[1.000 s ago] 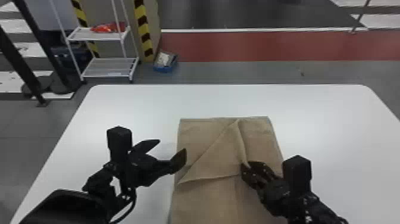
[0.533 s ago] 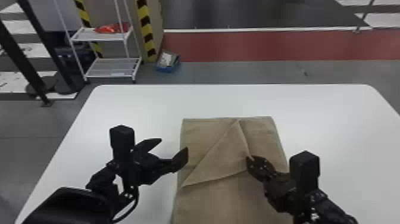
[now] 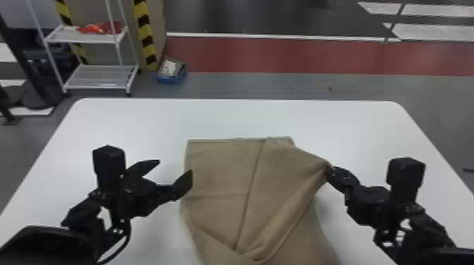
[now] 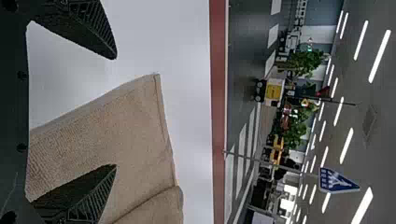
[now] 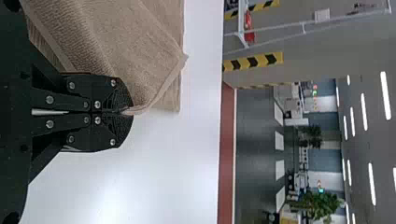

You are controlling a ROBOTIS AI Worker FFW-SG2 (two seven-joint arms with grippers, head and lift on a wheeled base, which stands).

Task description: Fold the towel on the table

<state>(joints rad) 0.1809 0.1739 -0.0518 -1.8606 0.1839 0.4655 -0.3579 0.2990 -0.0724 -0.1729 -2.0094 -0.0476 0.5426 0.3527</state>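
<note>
On the left, a wide gap between the left fingers, with one tip just beside or over the left edge of the towel and no cloth held between them. Next, in the middle, lying on the surface between the two sets of fingers, the towel, with its long axis probably running from the far side toward the robot, and with a loose upper layer slanting across it. Up and out to the right from that layer, a drawn-out point of cloth, past the right edge of the layers underneath. At the end of it, pressed together and pinching the cloth, the right fingers; nearer to this flap than the left ones, and with most of the towel to their left. Likely to matter most: drawing the pinched point rightward, away from the lower layers, to open the cloth out, without dragging them askew.
</note>
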